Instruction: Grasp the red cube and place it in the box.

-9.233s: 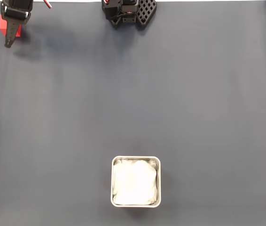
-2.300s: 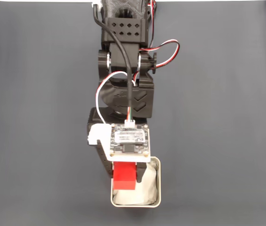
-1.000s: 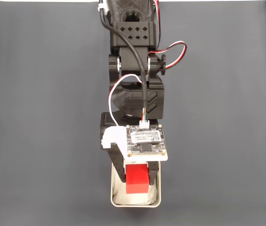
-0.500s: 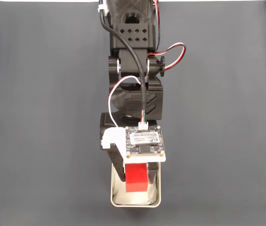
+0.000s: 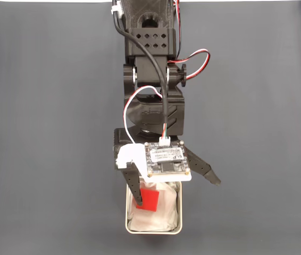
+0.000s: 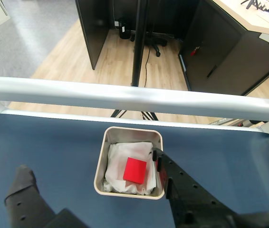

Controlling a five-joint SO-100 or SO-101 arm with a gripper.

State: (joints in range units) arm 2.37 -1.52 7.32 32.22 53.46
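Where readable writing lacks: red cube (image 6: 135, 170) inside box (image 6: 100, 167)

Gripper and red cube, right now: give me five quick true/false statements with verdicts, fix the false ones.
1. The gripper is open. True.
2. The red cube is clamped between the fingers. False: in the wrist view it lies on the white lining with the fingers spread apart.
3. The box stands on the dark mat. True.
4. The cube sits on the mat beside the box. False: it is inside the box.
5. In the fixed view, both fingers are over the box. False: one finger angles out over the mat, past the box's right wall.
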